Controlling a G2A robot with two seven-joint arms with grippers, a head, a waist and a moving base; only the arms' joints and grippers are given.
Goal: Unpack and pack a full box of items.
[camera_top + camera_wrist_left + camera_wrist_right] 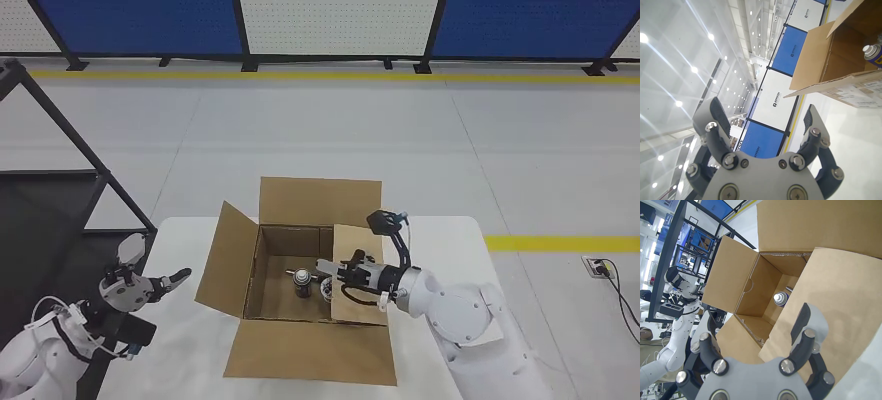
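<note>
Seeing a spray can (pixel 301 283) standing upright inside the box (pixel 320 202). Judging it rigid, slick, light; favouring a mid-body pinch. Noting right gripper (pixel 757 313) spread at box's 3 o'clock, left gripper (pixel 762 104) spread at 9.

**A:** What does the box look like?

**B:** The box (pixel 300 270) is brown cardboard, open at the top, and sits on the white table (pixel 190 335). The far flap is folded back, the left one leans outward, and the near one is spread outward. The right one tips in over the opening.

**A:** And inside?

**B:** There's a can (pixel 301 283), a blue spray can with a white nozzle. It stands upright on the floor near the middle. Just beside it, toward the right flap, is something small and pale, too hidden to name.
</note>
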